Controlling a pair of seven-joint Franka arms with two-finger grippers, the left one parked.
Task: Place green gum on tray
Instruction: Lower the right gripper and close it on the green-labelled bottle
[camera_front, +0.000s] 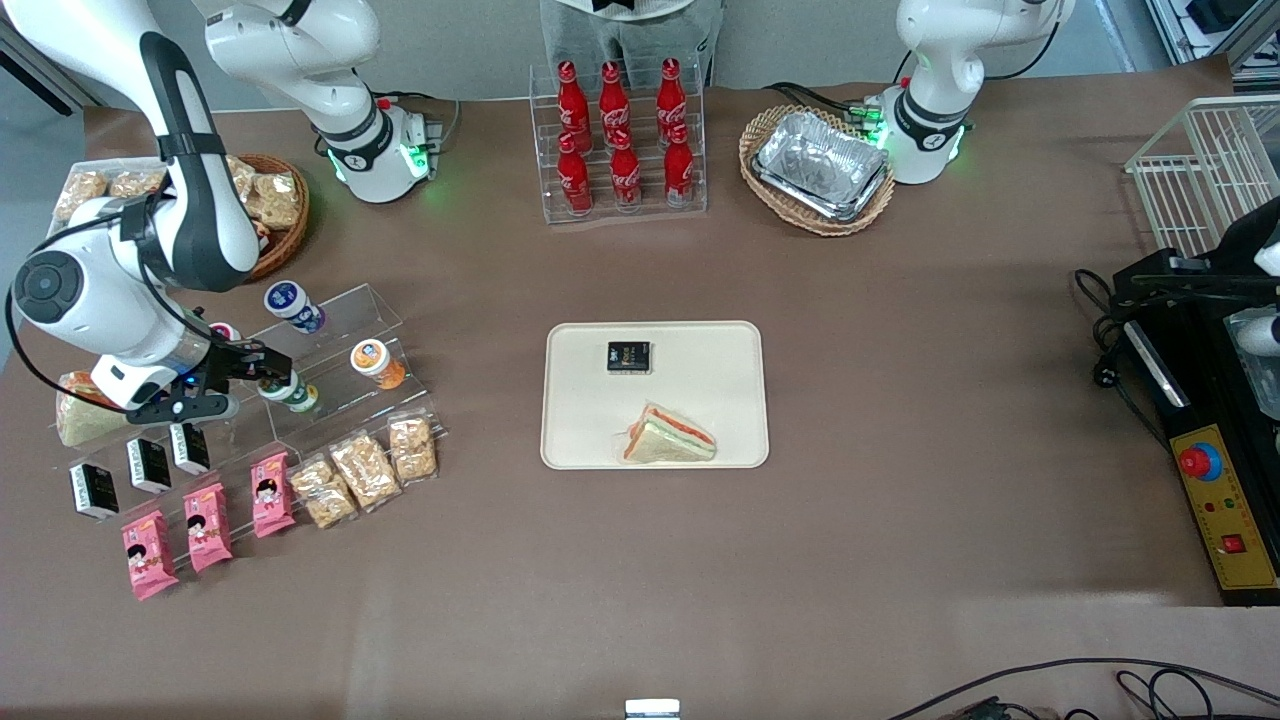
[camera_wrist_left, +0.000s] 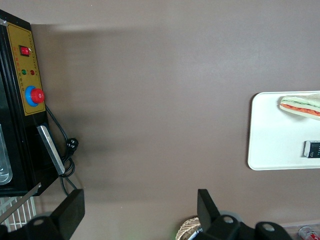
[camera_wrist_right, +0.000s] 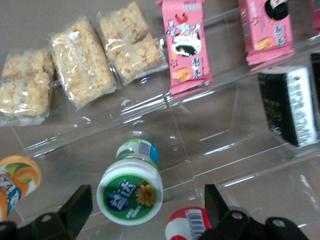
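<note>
While the gripper (camera_wrist_right: 145, 210) hovers at the clear acrylic display stand (camera_front: 330, 385), its jaws stand wide apart with the green gum (camera_wrist_right: 131, 190) still below them, not clamped. The green gum rests on the stand, beside the orange bottle (camera_front: 377, 363). The tray (camera_front: 590, 420) lies mid-tabletop, well apart, carrying a sandwich (camera_front: 668, 438) and a black packet (camera_front: 629, 356).

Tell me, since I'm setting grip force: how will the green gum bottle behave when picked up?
The green gum bottle looks rigid, small, probably light. Its round, smooth body may slip or roll off the clear acrylic step. The open gripper is still above it.
</note>
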